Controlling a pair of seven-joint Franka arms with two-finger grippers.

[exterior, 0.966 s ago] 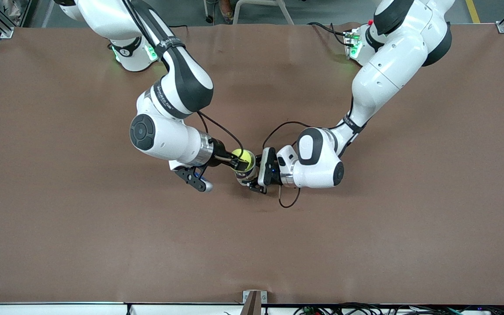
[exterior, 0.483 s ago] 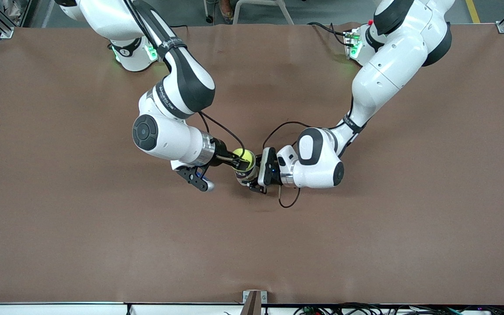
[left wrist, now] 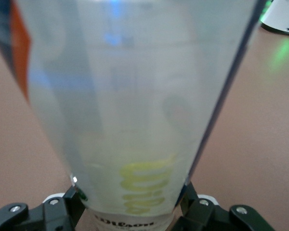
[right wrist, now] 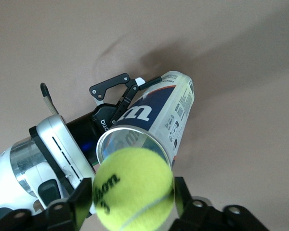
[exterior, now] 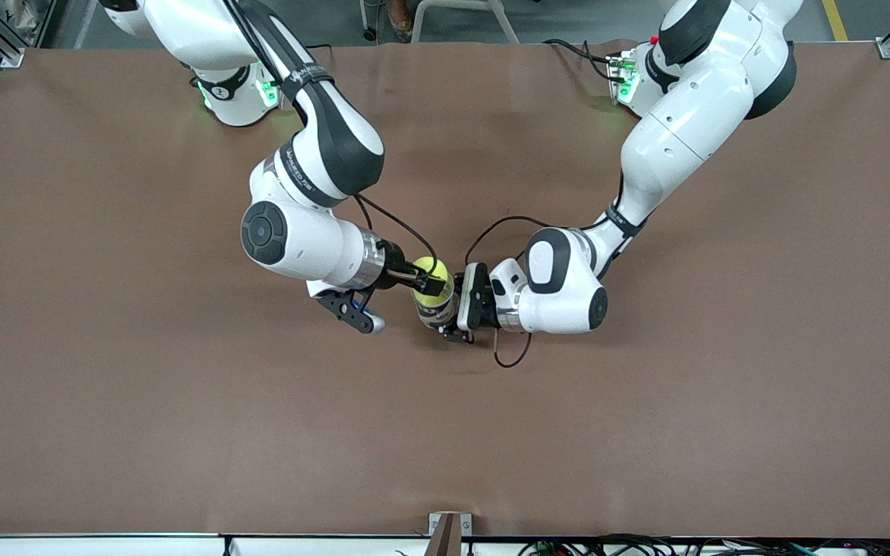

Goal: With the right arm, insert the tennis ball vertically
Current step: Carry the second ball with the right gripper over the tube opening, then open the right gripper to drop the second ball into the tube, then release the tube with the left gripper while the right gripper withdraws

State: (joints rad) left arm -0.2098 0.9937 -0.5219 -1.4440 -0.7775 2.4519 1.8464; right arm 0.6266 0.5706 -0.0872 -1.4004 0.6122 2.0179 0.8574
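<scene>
Quick count, live: 1 fuzzy yellow-green tennis ball w/ black lettering, seen up close in the right wrist view. 1 clear plastic ball can w/ a navy printed label, its open round mouth showing in the right wrist view & its see-through wall filling the left wrist view. 2 white-and-black robot arms: right arm & left arm. 2 black two-finger grippers: right gripper, left gripper. 1 brown table under it all. 2 green-lit arm bases along the top: &.
</scene>
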